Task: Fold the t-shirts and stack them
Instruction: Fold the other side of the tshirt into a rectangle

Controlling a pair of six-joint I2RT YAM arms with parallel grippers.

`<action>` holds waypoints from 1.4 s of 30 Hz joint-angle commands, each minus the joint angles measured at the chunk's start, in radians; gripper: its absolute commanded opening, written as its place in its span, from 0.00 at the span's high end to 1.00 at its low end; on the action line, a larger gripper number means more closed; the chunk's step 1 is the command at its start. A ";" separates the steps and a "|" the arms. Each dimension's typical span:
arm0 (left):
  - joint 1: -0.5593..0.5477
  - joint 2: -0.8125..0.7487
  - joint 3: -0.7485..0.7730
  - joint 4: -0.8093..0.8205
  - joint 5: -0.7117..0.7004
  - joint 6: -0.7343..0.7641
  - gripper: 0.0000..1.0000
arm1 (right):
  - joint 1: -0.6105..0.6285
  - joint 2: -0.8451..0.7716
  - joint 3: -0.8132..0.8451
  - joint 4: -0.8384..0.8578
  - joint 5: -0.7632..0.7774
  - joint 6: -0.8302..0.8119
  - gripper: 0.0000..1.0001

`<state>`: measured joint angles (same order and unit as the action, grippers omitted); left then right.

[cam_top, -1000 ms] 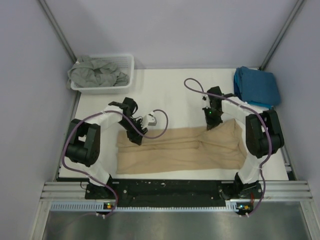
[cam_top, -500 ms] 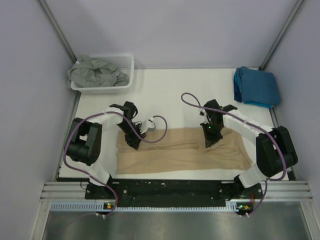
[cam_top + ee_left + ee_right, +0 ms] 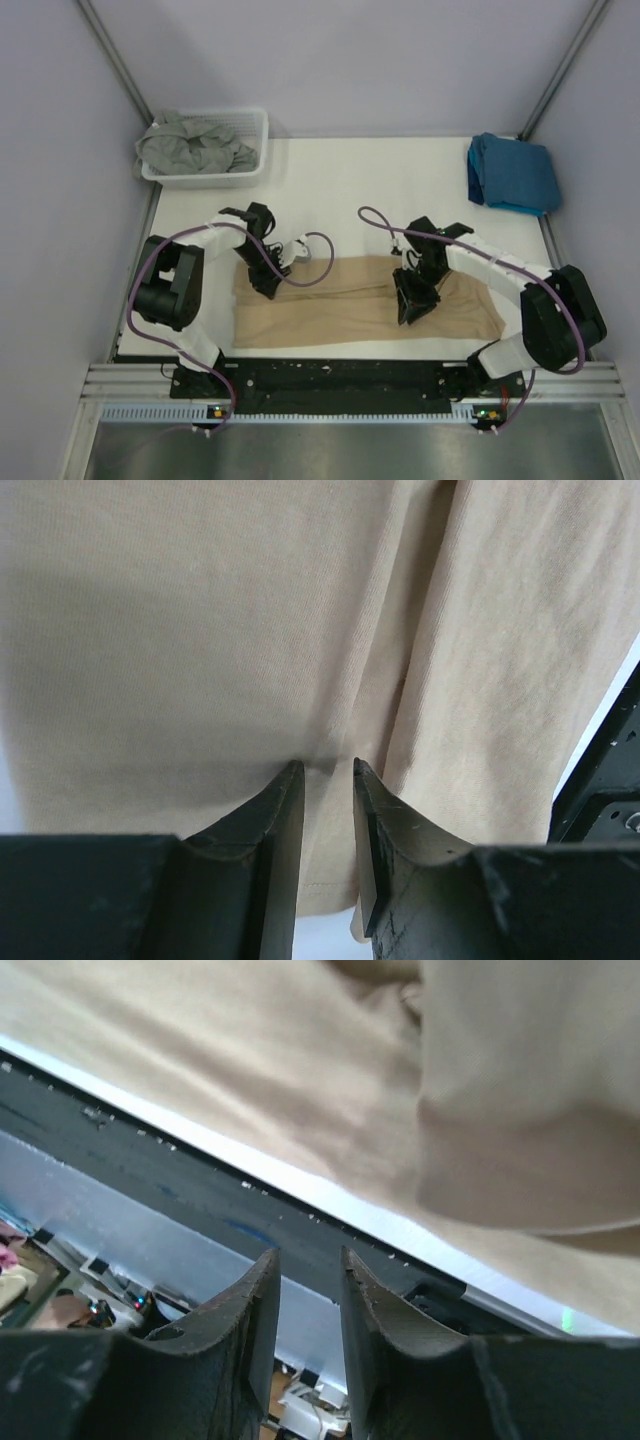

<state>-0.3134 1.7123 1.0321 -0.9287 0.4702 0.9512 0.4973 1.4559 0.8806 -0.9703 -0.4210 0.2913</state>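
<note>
Now stretched left-right across lower frame: tan t-shirt (image 3: 350, 305), under slightly open left end effector (image 3: 262, 287); right end effector (image 3: 412, 303), slightly parted, shifted lower-left, grip unclear.

From the top view I see even, diffuse light with no hard glare; the white counter (image 3: 350, 180) is bright and the arms cast only faint, soft shadows. Corner lines bow slightly outward. In the left wrist view the tan t-shirt (image 3: 200, 630) is sharp enough to show its weave, with a soft dark shadow just ahead of the left tool (image 3: 327, 772), whose fingers read nearly black. In the right wrist view I find the cloth blurred and smeared, a bright strip of counter edge behind it, and the right tool (image 3: 308, 1260) dim, soft-edged.
</note>
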 commanded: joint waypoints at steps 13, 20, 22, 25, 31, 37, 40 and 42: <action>0.000 -0.102 0.046 -0.019 0.051 -0.003 0.67 | -0.146 0.274 0.356 0.079 0.438 -0.147 1.00; 0.002 -0.112 0.051 -0.015 0.054 -0.006 0.67 | -0.111 0.288 0.282 -0.011 0.458 -0.224 1.00; 0.000 -0.103 0.057 -0.015 0.047 -0.006 0.67 | -0.097 0.278 0.265 -0.048 0.459 -0.189 1.00; 0.000 -0.103 0.059 -0.018 0.038 -0.003 0.67 | -0.080 0.236 0.219 -0.080 0.449 -0.117 1.00; 0.002 -0.097 0.066 -0.025 0.028 0.018 0.67 | -0.054 0.169 0.158 -0.146 0.371 -0.001 1.00; 0.008 -0.074 0.100 -0.042 0.027 0.034 0.67 | -0.022 0.046 0.009 -0.208 0.323 0.086 1.00; 0.010 -0.072 0.106 -0.044 0.025 0.035 0.67 | -0.023 -0.057 0.029 -0.222 0.301 0.111 1.00; 0.010 -0.075 0.106 -0.044 0.021 0.032 0.67 | -0.023 -0.089 0.093 -0.229 0.315 0.112 1.00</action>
<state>-0.3084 1.6329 1.1080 -0.9489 0.4808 0.9646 0.4686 1.4776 0.8799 -1.1709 -0.0895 0.3500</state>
